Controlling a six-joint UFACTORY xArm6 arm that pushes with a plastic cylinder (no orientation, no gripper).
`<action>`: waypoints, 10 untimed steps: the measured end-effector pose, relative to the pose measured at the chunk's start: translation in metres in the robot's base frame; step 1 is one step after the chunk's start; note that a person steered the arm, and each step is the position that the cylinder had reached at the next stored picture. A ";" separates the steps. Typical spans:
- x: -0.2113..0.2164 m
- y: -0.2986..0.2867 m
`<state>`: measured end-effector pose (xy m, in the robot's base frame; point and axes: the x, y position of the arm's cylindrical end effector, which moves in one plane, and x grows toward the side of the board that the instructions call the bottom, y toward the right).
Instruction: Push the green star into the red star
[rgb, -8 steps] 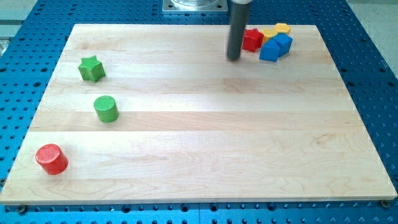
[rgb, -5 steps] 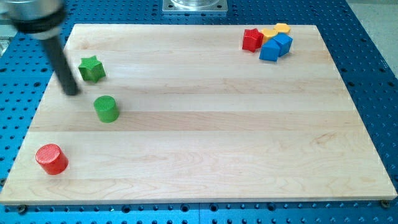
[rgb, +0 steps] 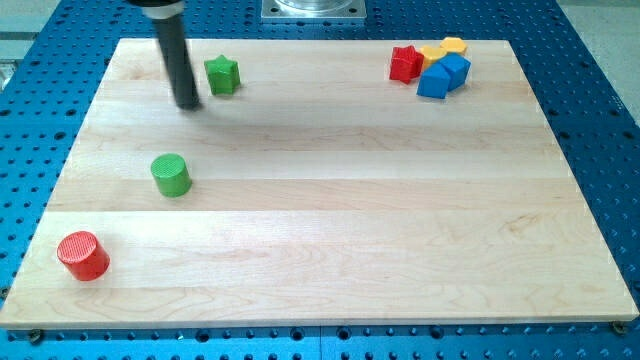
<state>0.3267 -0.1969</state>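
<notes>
The green star (rgb: 222, 75) lies near the view's top, left of centre, on the wooden board (rgb: 330, 220). My tip (rgb: 187, 103) is just to the left of it and slightly lower, a small gap away. The red star (rgb: 405, 64) sits at the top right, far to the right of the green star, touching a cluster of other blocks.
Next to the red star are a blue cube (rgb: 443, 75) and yellow blocks (rgb: 443, 49). A green cylinder (rgb: 171, 175) stands at the left middle and a red cylinder (rgb: 83, 255) at the bottom left. Blue perforated table surrounds the board.
The green star has been pushed right and up from the left side. My tip swept from the top right to the far left, then right, following the star.
</notes>
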 end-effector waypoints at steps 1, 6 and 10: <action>-0.029 0.003; -0.074 0.244; -0.072 0.090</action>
<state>0.2544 -0.1069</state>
